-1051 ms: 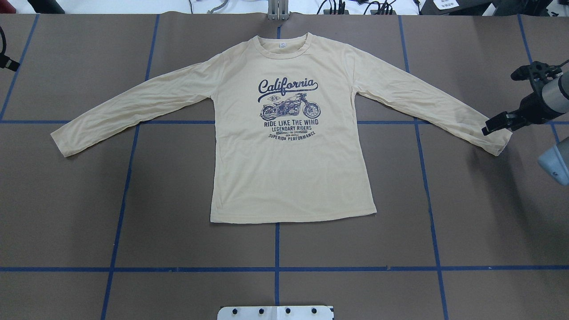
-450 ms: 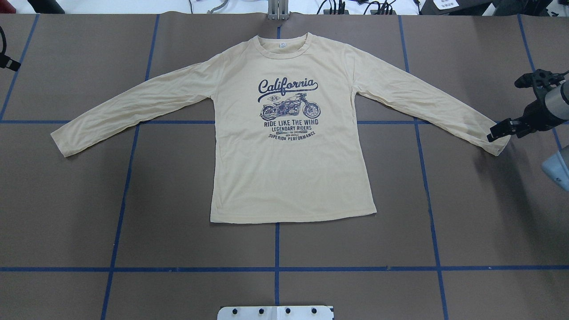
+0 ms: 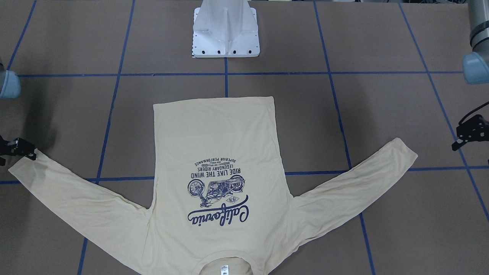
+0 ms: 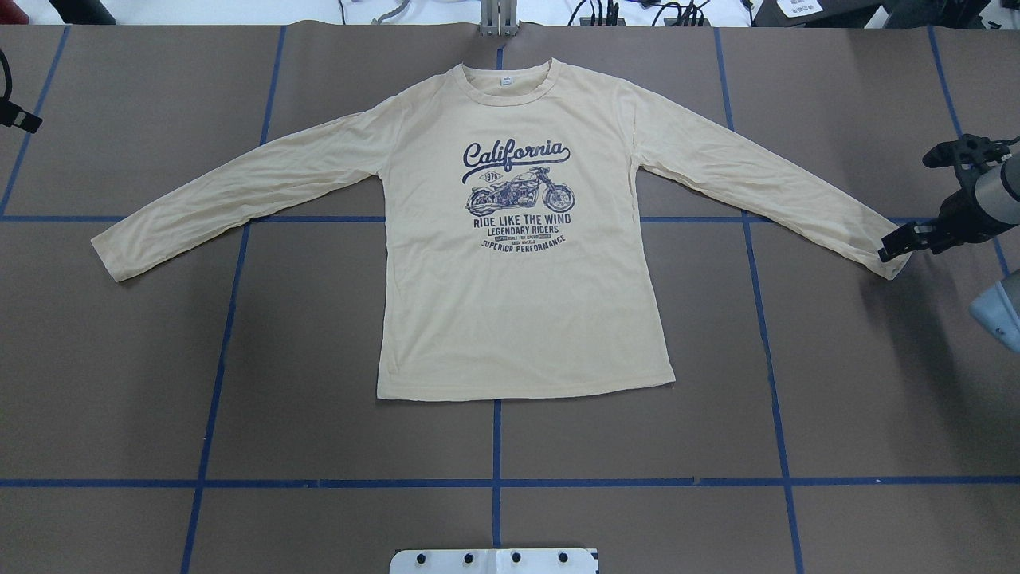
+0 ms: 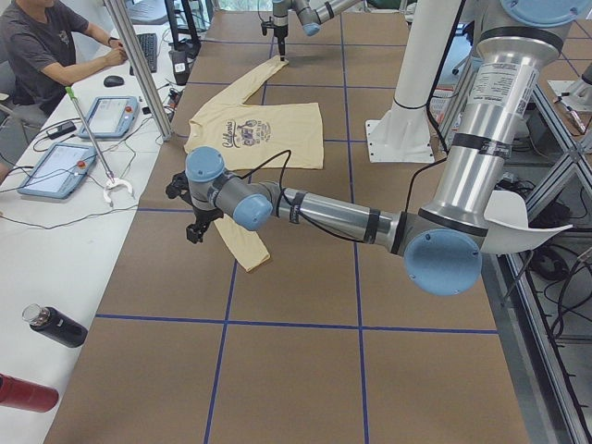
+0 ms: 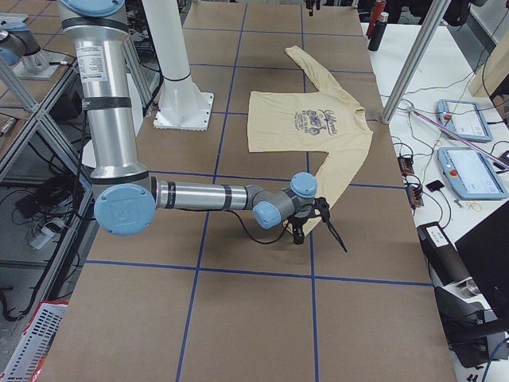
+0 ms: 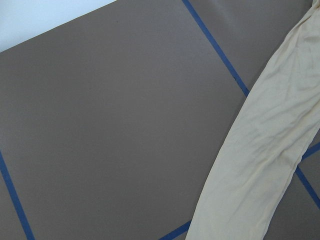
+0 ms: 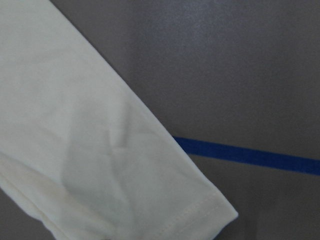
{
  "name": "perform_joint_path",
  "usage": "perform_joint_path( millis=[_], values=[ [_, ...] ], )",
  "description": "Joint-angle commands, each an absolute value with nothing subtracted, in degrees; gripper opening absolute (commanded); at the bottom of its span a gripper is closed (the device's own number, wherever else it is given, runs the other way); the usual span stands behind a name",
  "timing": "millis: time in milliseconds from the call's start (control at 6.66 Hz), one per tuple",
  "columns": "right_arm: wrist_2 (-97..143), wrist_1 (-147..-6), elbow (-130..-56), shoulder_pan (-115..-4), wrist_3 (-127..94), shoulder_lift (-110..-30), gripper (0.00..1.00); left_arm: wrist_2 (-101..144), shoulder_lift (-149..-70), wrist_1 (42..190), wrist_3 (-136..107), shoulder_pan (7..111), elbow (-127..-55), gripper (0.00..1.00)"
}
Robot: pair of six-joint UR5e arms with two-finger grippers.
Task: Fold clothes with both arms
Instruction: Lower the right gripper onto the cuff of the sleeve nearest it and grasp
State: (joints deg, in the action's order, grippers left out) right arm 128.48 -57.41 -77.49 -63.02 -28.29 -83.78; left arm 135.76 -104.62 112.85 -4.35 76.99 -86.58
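Observation:
The cream-yellow long-sleeved T-shirt [image 4: 518, 319] lies flat and print up on the brown table, sleeves spread out; it also shows in the front-facing view [image 3: 214, 133]. My right gripper [image 4: 908, 211] is open, and its lower finger [image 4: 896, 243] sits at the right sleeve's cuff [image 4: 888, 259]. The right wrist view shows that cuff [image 8: 100, 175] close up, with no fingers in it. My left gripper [image 4: 20, 119] is open at the table's left edge, well away from the left cuff [image 4: 111, 259]. The left wrist view shows the left sleeve [image 7: 265, 150].
The white pedestal base [image 3: 225, 34] stands at the robot's side of the table. Blue tape lines [image 4: 496, 478] cross the brown surface. In the left side view an operator [image 5: 46, 46], tablets [image 5: 55, 166] and a bottle [image 5: 55, 326] are on a white desk beyond the table.
My right gripper has moved down and slightly rightward onto the end of the right sleeve. The left gripper has barely moved. The T-shirt has not moved.

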Motion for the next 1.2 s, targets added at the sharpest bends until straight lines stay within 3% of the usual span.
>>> perform_joint_path(
  millis=[0,150,1051],
  values=[
    [128.2,-57.4,-77.3,-63.0,-28.3,-83.9,0.81,135.8,-104.6,112.9,-4.3,77.0,-86.6,0.99],
    [128.2,-57.4,-77.3,-62.9,-28.3,-83.9,0.78,135.8,-104.6,112.9,-4.3,77.0,-86.6,0.99],
    [128.3,-57.5,-77.0,-62.6,-28.3,-83.6,0.78,135.9,-104.6,112.9,-4.5,77.0,-86.7,0.99]
  ],
)
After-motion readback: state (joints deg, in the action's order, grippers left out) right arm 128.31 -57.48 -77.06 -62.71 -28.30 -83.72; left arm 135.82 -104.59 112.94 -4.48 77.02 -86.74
